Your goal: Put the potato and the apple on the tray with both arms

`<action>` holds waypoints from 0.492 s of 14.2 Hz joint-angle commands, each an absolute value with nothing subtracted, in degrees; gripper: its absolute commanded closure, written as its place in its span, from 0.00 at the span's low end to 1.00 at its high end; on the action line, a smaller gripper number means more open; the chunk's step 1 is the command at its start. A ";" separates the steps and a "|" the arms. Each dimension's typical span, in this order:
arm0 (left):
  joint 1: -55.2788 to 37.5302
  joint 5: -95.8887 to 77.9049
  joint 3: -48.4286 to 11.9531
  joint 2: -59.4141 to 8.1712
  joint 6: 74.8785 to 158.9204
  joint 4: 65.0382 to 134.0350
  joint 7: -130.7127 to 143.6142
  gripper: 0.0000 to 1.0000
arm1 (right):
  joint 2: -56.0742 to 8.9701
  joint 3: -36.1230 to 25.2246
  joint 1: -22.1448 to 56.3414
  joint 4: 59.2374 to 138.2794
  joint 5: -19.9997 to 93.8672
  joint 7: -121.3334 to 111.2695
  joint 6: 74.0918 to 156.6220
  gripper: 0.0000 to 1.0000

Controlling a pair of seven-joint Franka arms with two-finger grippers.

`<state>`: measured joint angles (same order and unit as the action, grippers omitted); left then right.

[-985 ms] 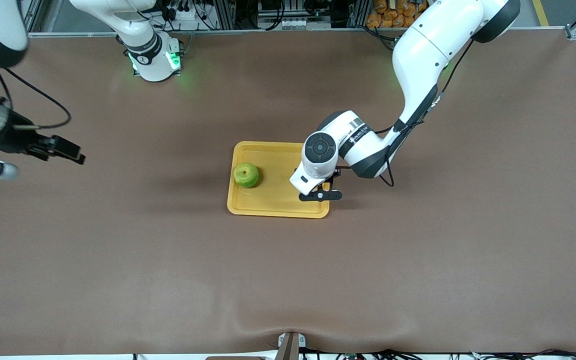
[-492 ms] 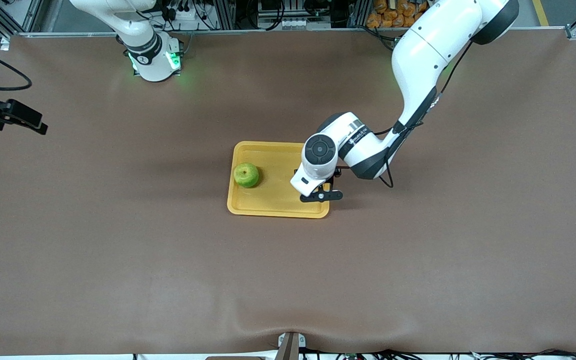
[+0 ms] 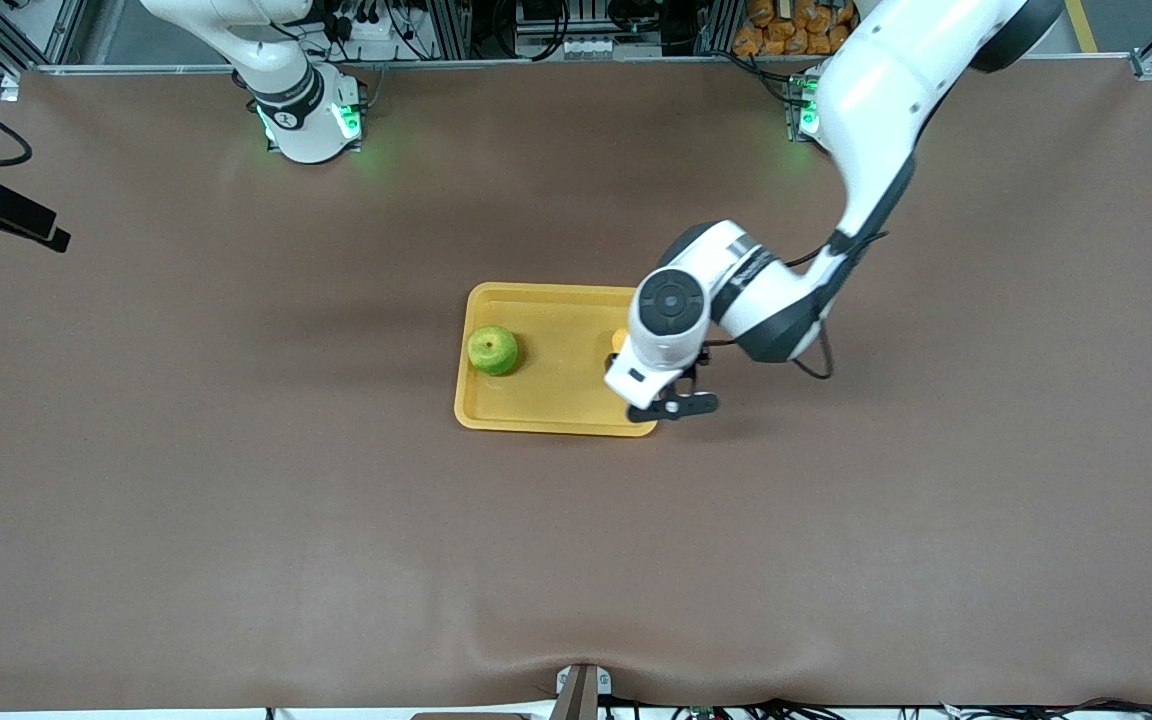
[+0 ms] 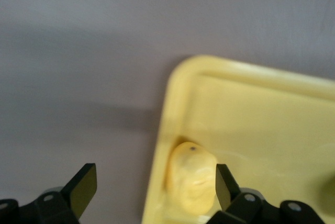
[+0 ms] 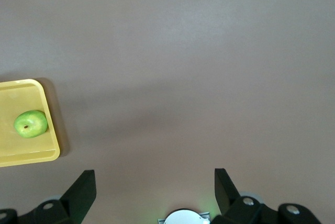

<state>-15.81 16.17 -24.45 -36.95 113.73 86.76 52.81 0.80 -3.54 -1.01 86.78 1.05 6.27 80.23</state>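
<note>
The yellow tray (image 3: 556, 428) lies mid-table. On it, at the end toward the right arm, sits the green apple (image 3: 492, 350). The yellow potato (image 3: 620, 340) lies in the tray against the rim at the left arm's end, mostly hidden under the left arm's wrist (image 3: 671, 305). In the left wrist view my left gripper (image 4: 154, 192) is open well above the tray, the potato (image 4: 192, 177) lying free beside one finger (image 4: 226, 185). My right gripper (image 5: 154, 192) is open and empty, high over bare table, well away from the tray (image 5: 21, 90) and apple (image 5: 30, 123).
Brown table cloth surrounds the tray on all sides. The right arm's base (image 3: 306, 120) and the left arm's base (image 3: 804, 110) stand along the table's edge farthest from the front camera. Only a black part of the right hand (image 3: 6, 213) shows at the picture's edge.
My left gripper opened and let the potato go into the tray, then shifted slightly toward the left arm's end. The right arm drew back toward its own end of the table.
</note>
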 commanded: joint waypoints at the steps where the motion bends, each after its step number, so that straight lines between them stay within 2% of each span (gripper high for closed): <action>1: -10.12 16.52 -25.14 -28.76 109.17 88.51 53.00 0.00 | 2.64 -2.46 -1.06 87.98 1.23 9.83 79.20 0.00; 7: 2.53 16.70 -25.05 -18.03 100.83 88.51 40.47 0.00 | 2.72 -3.08 -1.05 85.17 3.96 9.33 73.39 0.00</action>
<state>-0.86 16.20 -24.53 -22.05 103.15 86.76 45.87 1.46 -2.94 -0.77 85.88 2.79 9.58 75.52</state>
